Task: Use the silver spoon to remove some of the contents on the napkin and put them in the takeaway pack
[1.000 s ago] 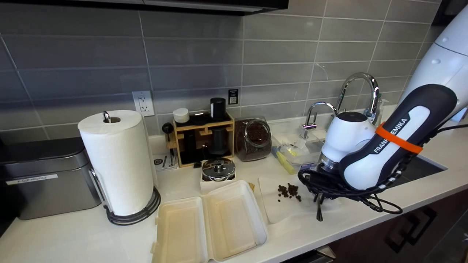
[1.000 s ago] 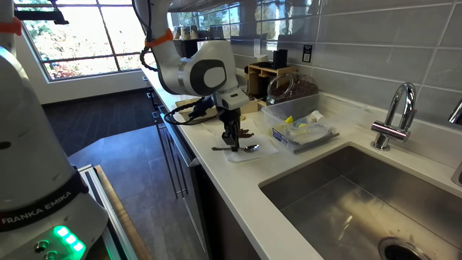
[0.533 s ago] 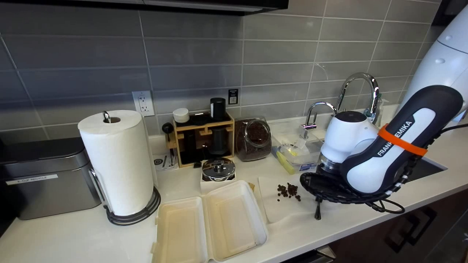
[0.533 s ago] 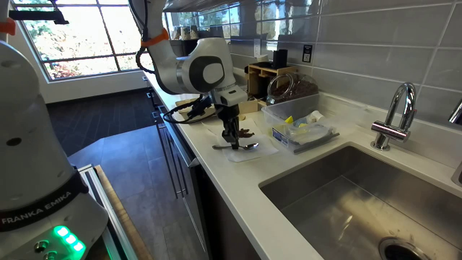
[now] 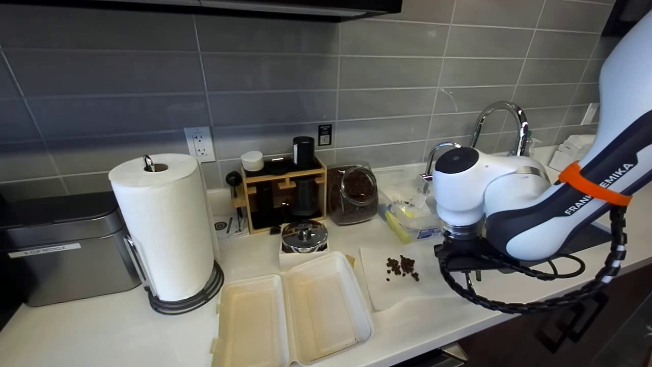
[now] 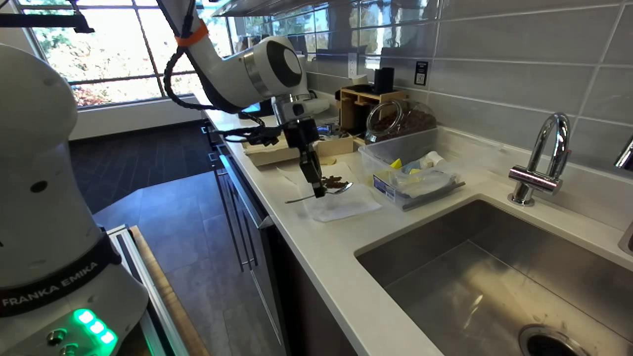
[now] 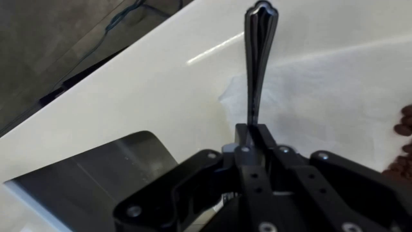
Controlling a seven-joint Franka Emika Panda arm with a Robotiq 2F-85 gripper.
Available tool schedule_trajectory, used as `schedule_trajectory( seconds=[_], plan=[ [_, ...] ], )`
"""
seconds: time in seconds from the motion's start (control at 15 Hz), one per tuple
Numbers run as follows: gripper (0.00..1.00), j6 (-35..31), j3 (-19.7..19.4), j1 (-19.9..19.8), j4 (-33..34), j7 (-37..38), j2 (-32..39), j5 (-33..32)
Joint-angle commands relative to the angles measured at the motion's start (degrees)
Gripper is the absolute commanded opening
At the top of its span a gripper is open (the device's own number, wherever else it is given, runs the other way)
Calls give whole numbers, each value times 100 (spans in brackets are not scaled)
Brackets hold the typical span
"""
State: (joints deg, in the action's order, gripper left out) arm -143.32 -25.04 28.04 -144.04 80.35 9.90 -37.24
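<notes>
As your gripper (image 7: 252, 129) pinches the spoon (image 7: 257, 64), skim it under the beans (image 7: 407, 148), at the wrist view's three o'clock, without dragging the napkin (image 7: 318, 103).

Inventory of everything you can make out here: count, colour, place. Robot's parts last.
silver spoon: 1, silver, in gripper
dark bits: uncounted, brown, on napkin
napkin: at least 1, white, on counter
takeaway pack: 1, off-white, open beside napkin
paper towel roll: 1, white, beside bin
bin: 1, grey, on counter
wooden rack: 1, tan, by tiled wall
glass jar: 1, clear, beside wooden rack
metal dish: 1, silver, before wooden rack
plastic tub: 1, clear, by sink
sink: 1, grey, in counter
taps: 2, chrome, behind sink
window: 1, dark-framed, background
arm: 1, white and black, over counter
gripper: 1, black, closed on silver spoon above napkin
</notes>
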Motion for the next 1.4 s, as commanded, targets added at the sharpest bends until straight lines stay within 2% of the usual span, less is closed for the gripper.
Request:
schedule_trajectory(
  seconds=[0.0,0.13,0.2,0.27,0.33,0.6,0.67,1.07,1.33],
  plan=[
    [2,1402,1096,-456,382,-210,-136,-257],
    [2,2013,1618,-677,684,-691,-9,-140],
    [2,2105,1881,-838,774,-1064,14,-62],
    [8,1899,1975,-992,573,-519,-114,-142],
    [8,2026,2133,-1054,656,-699,-100,-130],
    [8,2055,2211,-1167,727,-942,-55,-123],
    [2,1902,2208,-1238,675,-1257,-53,-68],
    [2,1777,2442,-1793,957,-3128,157,-161],
    [2,1870,2495,-1912,1228,-4121,429,-140]
  ],
)
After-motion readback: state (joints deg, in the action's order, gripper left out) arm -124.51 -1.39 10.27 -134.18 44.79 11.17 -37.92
